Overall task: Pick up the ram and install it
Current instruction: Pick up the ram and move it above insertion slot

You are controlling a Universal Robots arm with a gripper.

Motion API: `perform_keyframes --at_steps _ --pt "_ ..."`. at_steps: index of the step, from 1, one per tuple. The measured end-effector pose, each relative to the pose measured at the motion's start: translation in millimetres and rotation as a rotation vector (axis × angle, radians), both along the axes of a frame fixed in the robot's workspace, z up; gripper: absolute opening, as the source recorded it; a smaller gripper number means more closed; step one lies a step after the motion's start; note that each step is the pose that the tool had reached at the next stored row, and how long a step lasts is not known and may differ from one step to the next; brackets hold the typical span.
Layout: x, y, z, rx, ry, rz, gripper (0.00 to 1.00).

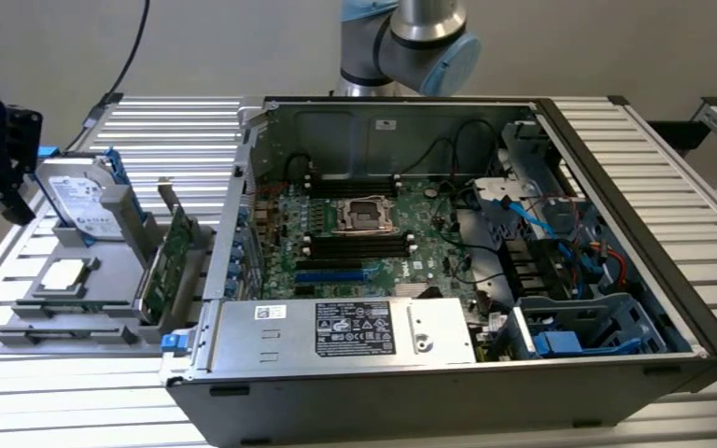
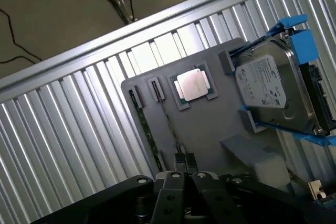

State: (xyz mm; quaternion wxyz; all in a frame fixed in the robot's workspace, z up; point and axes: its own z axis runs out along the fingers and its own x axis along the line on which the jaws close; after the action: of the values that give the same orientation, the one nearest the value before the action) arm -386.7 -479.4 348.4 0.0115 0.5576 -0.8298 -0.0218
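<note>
The ram [image 2: 147, 129] is a thin green stick standing on edge along one side of the grey tray [image 2: 210, 129]. My gripper [image 2: 185, 157] hovers above the tray, shut with nothing between its fingers, a short way from the ram and not touching it. In the exterior view the gripper [image 1: 16, 213] hangs at the far left, over the outer side of the tray [image 1: 48, 331]. The open computer case [image 1: 608, 168] lies in the middle of the table, and its motherboard shows dark memory slots [image 1: 352, 245] beside the processor socket.
On the tray also sit a silver hard drive with blue rails [image 2: 268, 90] [image 1: 78, 201], a processor chip [image 2: 191, 85] [image 1: 63, 273] and a taller green expansion card [image 1: 165, 261] next to the case wall. A power supply [image 1: 346, 331] and a drive bay fill the case's near side.
</note>
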Motion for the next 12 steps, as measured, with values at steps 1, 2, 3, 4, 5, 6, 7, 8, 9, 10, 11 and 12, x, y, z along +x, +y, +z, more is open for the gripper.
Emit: perform_keyframes --at_steps 1,2,3,4,5,6,7,8,9,10,11,12 --pt "0.0 0.0 -0.1 0.0 0.0 0.018 0.11" --pt "0.0 0.0 -0.3 0.0 0.0 0.036 0.11" --pt "0.0 0.0 -0.4 0.0 0.0 0.054 0.11" --pt "0.0 0.0 -0.5 0.0001 0.0 0.072 0.11" --pt "0.0 0.0 -0.6 0.0 0.0 0.091 0.11" --pt "0.0 0.0 -0.7 0.0 0.0 0.109 0.11" --pt "0.0 0.0 -0.8 -0.0001 0.0001 0.127 0.11" --pt "0.0 0.0 -0.9 0.0 0.0 0.146 0.11" --pt "0.0 0.0 -1.1 0.0 -0.0001 0.163 0.11" --pt "0.0 0.0 -1.1 0.0 0.0 0.181 0.11" --pt "0.0 0.0 -1.1 0.0 0.0 0.2 0.11" --pt "-0.1 0.0 -1.2 0.0 0.0 0.219 0.11"
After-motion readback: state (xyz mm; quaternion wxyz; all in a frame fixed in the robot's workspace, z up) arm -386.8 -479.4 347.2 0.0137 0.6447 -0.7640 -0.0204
